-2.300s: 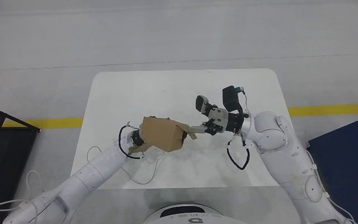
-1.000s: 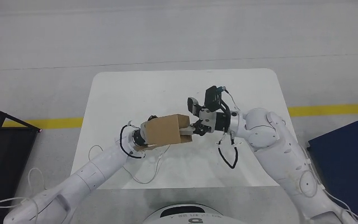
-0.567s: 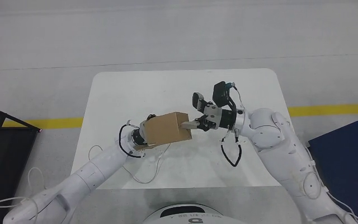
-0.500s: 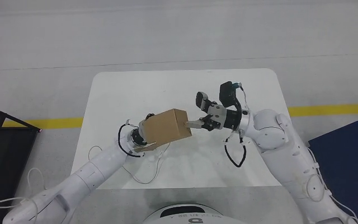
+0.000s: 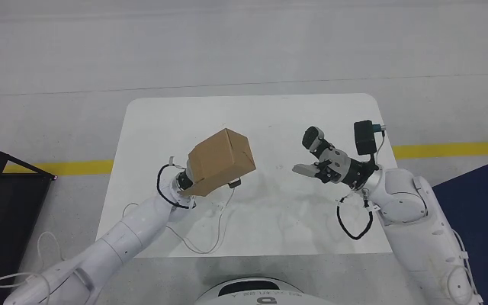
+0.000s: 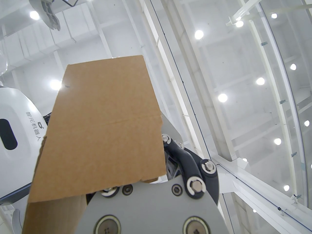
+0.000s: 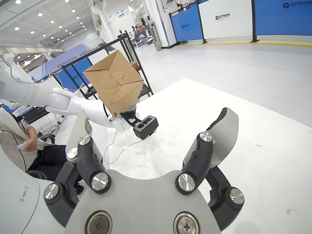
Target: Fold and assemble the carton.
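Now the carton (image 5: pixel 221 160) sits raised and tilted over the left half of the table (image 5: pixel 305 221), its folded end facing the right arm, likely so the flaps can be pressed home. The left pincer (image 7: pixel 126 115) clamps its lower edge. The right pincer (image 5: pixel 307 155) hangs wide open and empty, well apart to the right.

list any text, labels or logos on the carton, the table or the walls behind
carton: none, plain brown card on every face shown.
table: none.
blue panels: white logos with lettering, brand print, not quoted here.
blue banner behind the racks: white characters, too small to read surely.
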